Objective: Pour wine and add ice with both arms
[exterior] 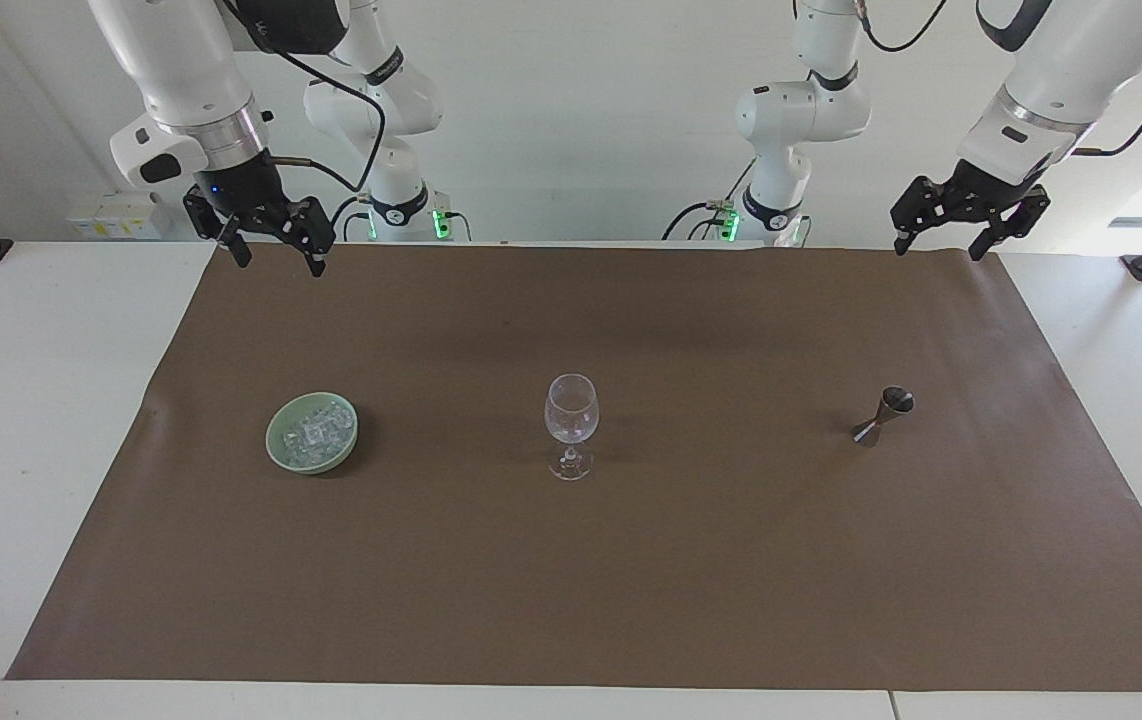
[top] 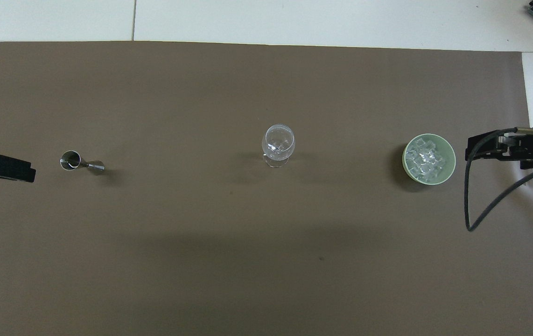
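Ice [exterior: 315,430]: piled in pale green dish [exterior: 280,455], toward right arm's end of worktop [exterior: 21,420].
Wine glass [exterior: 571,415]: upright, mid-mat, empty.
Jigger [exterior: 883,415]: upright, toward left arm's end.
Left tool [exterior: 939,245]: raised over brown mat's [exterior: 631,580] left end, fingers apart, holding nothing.
Right tool [exterior: 278,259]: raised over mat's edge, fingers apart, holding nothing.

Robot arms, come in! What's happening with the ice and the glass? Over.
Left gripper and right gripper open, empty, raised at the mat's two ends. Ice in green dish, wine glass empty, jigger untouched. Nothing in the way.
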